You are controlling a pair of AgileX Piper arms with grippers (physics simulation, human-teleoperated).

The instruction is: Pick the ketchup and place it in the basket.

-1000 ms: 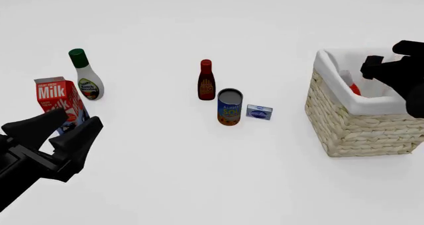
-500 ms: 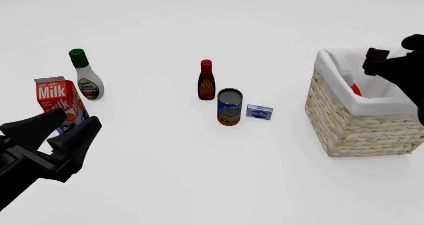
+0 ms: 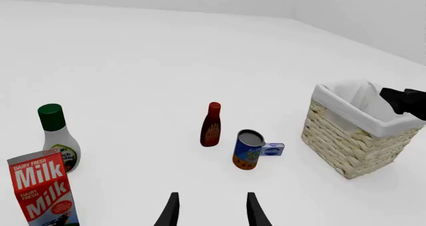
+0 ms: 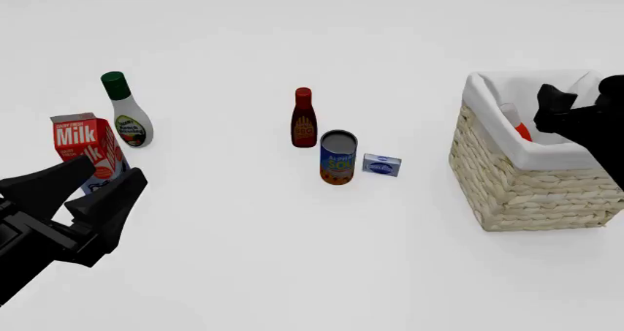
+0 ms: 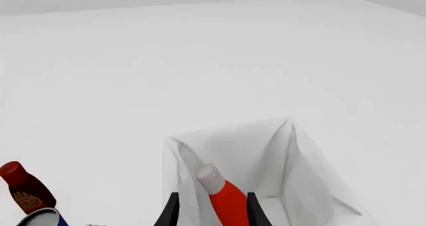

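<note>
Already the ketchup lay inside the basket, leaning with its white cap up against the cloth lining on the basket's nine-o'clock wall; in the right wrist view the ketchup showed between the finger blades, red body below and cap uppermost, touching neither blade as far as could be seen. The right gripper hovered over the basket's three-o'clock side, its fingers spread apart and holding nothing. The left gripper hung low at the eight-o'clock corner of the front view, its jaws likewise parted and empty, with the milk carton just behind it.

At ten o'clock from the table's middle stood the white bottle with the green cap, upright and just beside the milk carton. Near the centre stood the dark red BBQ bottle, and at its five o'clock the blue soup can, close beside it. The small blue box sat at the can's three o'clock, near it; whether the two touched could not be told. The basket stood well apart from that group, at three o'clock on the table.
</note>
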